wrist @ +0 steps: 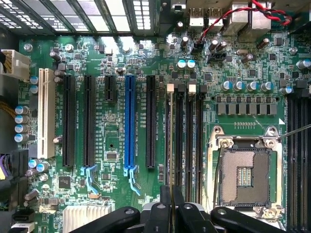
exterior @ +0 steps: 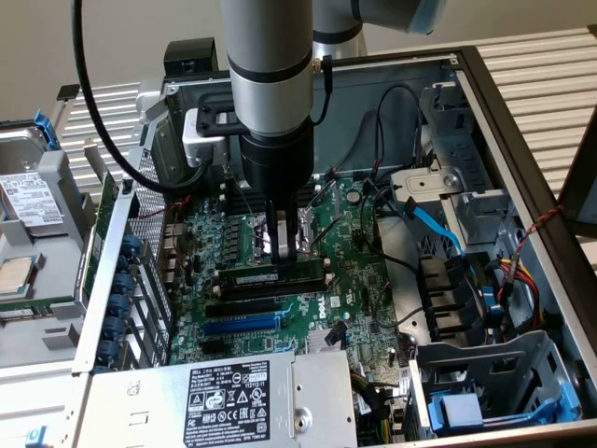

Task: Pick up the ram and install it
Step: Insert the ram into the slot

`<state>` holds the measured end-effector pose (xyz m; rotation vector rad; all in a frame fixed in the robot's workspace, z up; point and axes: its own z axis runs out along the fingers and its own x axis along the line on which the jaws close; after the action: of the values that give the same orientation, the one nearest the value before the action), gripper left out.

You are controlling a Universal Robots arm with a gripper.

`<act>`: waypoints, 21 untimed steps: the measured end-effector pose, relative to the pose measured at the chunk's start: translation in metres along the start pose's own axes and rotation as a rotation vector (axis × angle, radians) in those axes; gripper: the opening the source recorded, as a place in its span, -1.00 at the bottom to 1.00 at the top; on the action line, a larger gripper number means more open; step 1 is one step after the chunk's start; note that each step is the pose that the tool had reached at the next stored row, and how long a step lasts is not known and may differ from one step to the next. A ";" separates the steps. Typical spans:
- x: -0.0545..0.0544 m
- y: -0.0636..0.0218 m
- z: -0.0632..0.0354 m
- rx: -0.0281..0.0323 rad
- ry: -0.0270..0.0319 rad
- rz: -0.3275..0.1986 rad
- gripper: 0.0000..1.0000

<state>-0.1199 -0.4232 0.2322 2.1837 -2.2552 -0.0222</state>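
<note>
Seating step in hand: my tool (exterior: 283, 250), pinching the ram (exterior: 280, 277), holds it edge-down along the black memory slots (wrist: 191, 141) at mid-frame; in my judgement, the next move calls for a straight, square press.

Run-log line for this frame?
gripper: shut on ram | ram: upright, along black memory slots | beside: empty CPU socket | seated: cannot tell

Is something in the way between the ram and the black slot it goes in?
Nothing that I can see. The claw is shut on the ram, which sits lined up along the black memory slots. No cable or part crosses between them.
</note>
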 end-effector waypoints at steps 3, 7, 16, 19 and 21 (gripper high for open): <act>0.000 0.0001 0.0002 0.0000 0.0001 0.001 -0.74; 0.000 0.0007 0.0008 0.0000 -0.0001 0.002 -0.74; 0.000 0.0014 0.0013 0.0000 0.0000 0.002 -0.74; 0.000 0.0015 0.0017 0.0001 0.0000 0.002 -0.74; 0.000 0.0016 0.0017 0.0001 -0.0001 0.002 -0.74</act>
<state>-0.1215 -0.4232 0.2305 2.1815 -2.2574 -0.0222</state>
